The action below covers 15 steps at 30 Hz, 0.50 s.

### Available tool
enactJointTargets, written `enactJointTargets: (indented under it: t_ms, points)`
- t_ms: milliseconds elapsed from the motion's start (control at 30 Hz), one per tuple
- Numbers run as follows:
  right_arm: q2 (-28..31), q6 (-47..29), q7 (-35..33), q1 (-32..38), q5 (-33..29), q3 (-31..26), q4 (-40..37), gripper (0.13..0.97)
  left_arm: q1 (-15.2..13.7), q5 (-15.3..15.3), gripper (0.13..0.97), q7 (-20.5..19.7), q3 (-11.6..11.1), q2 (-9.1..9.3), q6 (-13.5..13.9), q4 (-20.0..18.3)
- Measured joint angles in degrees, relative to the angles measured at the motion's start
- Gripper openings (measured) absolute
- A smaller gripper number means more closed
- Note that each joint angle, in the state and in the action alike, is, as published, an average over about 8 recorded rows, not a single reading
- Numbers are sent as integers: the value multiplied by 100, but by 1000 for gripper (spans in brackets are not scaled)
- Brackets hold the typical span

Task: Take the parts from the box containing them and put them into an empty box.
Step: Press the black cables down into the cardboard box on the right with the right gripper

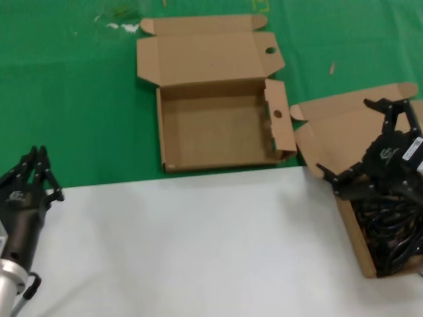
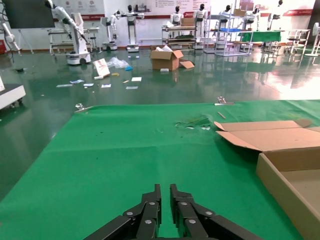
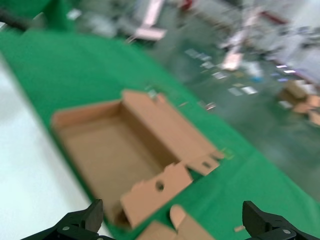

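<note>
The empty box (image 1: 173,129) with round holes in its side flaps lies open on the green cloth at the middle back, also in the right wrist view (image 3: 95,145) and the left wrist view (image 2: 280,172). The box containing the parts (image 1: 324,132) sits at the far right, its lid folded back. Black coiled cords (image 1: 393,231) fill it. My right gripper (image 1: 353,139) hangs open well above the folded-back lid, fingers spread wide with nothing between them (image 3: 175,220). Low at the left over the green cloth waits my left gripper (image 1: 34,155), shut and holding nothing (image 2: 165,189).
A white tabletop (image 1: 198,244) covers the near half; green cloth (image 1: 73,99) covers the far half. Small white scraps (image 1: 122,26) lie at the cloth's back edge. The source box's lid flap (image 3: 170,227) shows below my right gripper.
</note>
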Motion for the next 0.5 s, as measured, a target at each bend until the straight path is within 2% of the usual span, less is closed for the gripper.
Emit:
enactJointTargets:
  t_ms: [167,500]
  points:
    - [553,-1058,-31,458,-147,-67,-54,966,0,0,172,0,0,0,0,0]
    - [851,-3118,-1113,1799,-164,-527,-602,966,0,1,140,-1,0,0,0,0]
